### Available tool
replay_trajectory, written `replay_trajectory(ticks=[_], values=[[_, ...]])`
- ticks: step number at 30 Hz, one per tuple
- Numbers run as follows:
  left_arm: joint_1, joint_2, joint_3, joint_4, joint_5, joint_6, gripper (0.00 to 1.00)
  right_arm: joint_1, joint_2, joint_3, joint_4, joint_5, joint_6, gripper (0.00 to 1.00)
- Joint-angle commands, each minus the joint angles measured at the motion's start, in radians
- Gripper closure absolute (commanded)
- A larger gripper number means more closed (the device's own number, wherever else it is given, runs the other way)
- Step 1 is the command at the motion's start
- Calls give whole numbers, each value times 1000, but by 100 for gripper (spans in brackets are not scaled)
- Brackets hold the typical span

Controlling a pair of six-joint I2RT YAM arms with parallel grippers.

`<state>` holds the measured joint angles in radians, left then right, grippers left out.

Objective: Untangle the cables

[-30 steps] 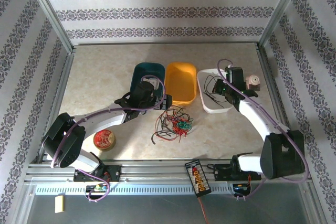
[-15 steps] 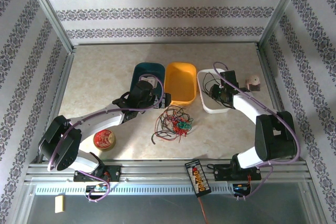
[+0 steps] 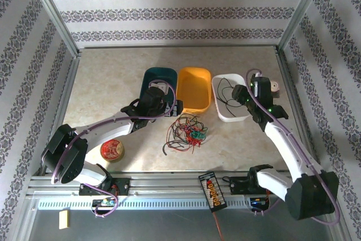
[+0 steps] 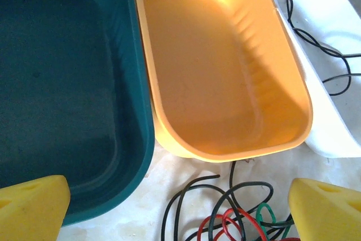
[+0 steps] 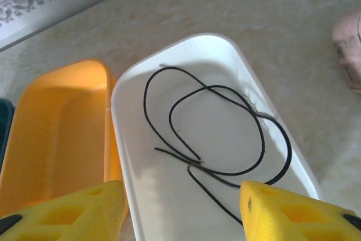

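cables (image 3: 186,132): light, limp, thin (snag-prone) | pinch an outer loop, desk (image 3: 107,83) centre | left gripper (image 4: 178,201) spread, empty | right gripper (image 5: 180,210) spread, empty

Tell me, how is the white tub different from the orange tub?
The white tub holds a loose black cable; the orange tub is empty. The white tub sits at the row's right end; the orange tub is in the middle, beside the teal tub. Both are oblong, open-topped tubs with rounded corners.

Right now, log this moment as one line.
right gripper open over white bin | black cable in bin | left gripper open | cable tangle on table
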<state>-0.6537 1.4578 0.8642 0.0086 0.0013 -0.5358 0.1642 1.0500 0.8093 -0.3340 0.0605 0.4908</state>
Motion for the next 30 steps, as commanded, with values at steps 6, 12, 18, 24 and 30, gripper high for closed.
replay_trajectory(ticks=[6, 12, 18, 24, 30], values=[[-9, 39, 36, -88, -17, 16, 1, 314, -12, -51, -84, -265, -204, 45], [-11, 54, 33, -133, 31, 62, 1, 501, 132, -67, -50, -203, -194, 46], [-27, 59, 26, -139, 75, 91, 1, 504, 297, -2, -13, -191, -165, 49], [-36, 70, 34, -156, 96, 103, 1, 488, 337, 0, -14, -167, -184, 50], [-21, 75, 30, -187, 3, 39, 1, 514, 280, 50, -29, -175, -217, 50]])
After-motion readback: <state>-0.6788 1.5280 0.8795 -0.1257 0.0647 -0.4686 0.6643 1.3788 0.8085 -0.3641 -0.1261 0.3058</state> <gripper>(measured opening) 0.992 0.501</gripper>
